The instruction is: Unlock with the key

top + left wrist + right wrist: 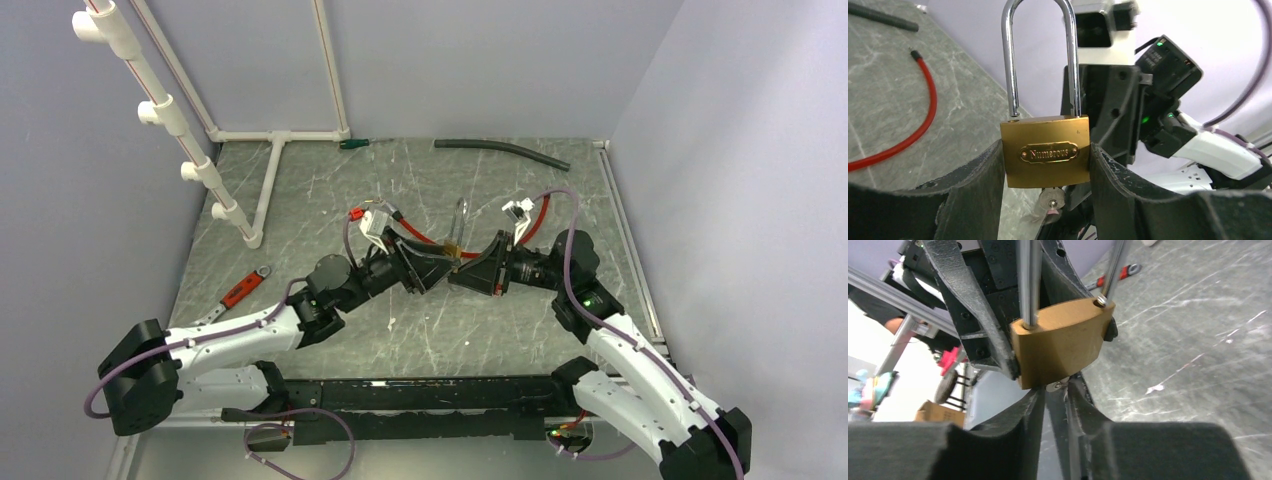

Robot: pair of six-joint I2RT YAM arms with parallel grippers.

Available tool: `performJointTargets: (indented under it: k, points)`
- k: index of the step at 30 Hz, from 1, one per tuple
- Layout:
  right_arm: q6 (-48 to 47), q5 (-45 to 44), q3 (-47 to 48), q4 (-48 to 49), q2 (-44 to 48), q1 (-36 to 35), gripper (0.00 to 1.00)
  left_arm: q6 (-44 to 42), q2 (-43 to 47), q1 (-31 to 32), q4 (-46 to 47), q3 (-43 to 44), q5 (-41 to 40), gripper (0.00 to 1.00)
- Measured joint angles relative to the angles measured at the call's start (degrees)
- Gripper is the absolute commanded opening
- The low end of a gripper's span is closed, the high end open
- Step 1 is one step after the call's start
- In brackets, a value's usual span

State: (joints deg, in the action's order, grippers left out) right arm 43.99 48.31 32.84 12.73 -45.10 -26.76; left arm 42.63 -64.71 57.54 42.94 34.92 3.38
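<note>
My left gripper is shut on a brass padlock and holds it upright above the table's middle. In the left wrist view the lock sits between both fingers, and its steel shackle is raised, the short leg's end just above the body. A silver key is in the lock's underside. My right gripper meets the lock from the right. In the right wrist view its fingers are slightly open at the key under the lock.
A red cable lies behind the grippers. A black hose and a green-tipped tool lie at the back. A red-handled tool lies at the left. A white pipe frame stands at the back left.
</note>
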Motion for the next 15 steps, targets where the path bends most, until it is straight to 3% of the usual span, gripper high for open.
performJointTargets:
  k: [5,15]
  points:
    - [-7.1,-2.1,3.0,-9.2,0.0,0.1,0.59,-0.2,1.1,0.0,-4.4,0.0,-1.8,0.0]
    - [-11.9,-7.6,3.5,-14.8,3.3,0.2,0.65,-5.6,5.2,1.8,-25.1,0.1,-3.5,0.0]
